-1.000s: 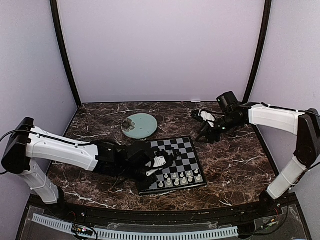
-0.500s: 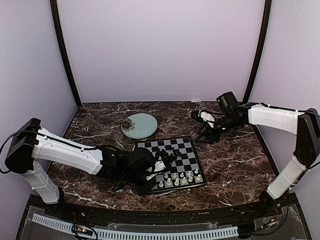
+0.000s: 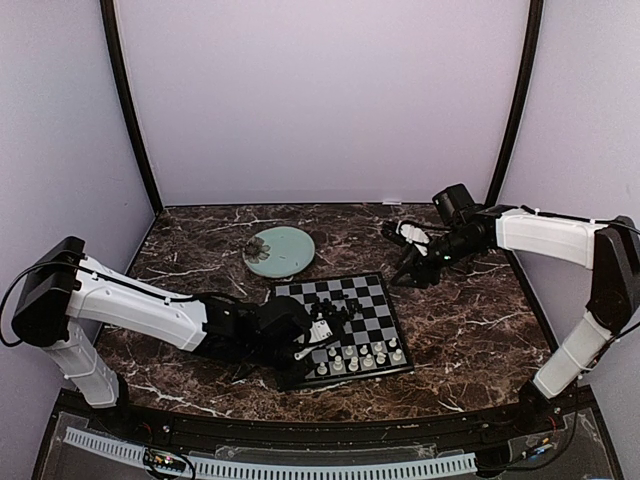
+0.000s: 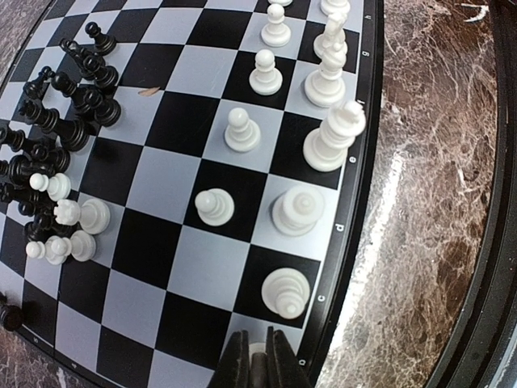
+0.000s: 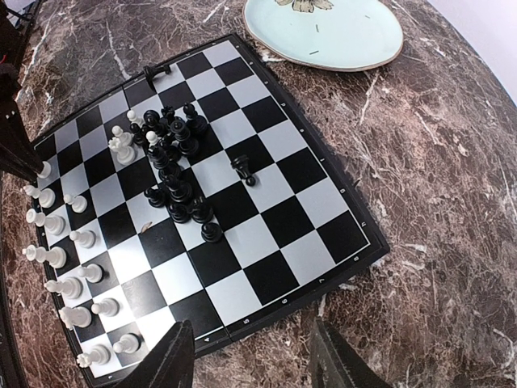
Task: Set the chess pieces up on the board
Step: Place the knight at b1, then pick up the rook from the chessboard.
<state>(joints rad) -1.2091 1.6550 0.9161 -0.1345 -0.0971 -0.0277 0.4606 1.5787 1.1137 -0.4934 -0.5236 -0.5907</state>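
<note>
left gripper (image 4: 255, 343), jaws together, low among the white chess pieces (image 4: 297, 210) — a slip may topple them; right gripper (image 5: 250, 331) half open.

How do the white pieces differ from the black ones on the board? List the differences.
Colour: the white pieces are cream, the black pieces dark. Layout: most white pieces stand in two rows along one edge of the board; most black pieces are bunched together mid-board. Both are tiny figures on the same board.
</note>
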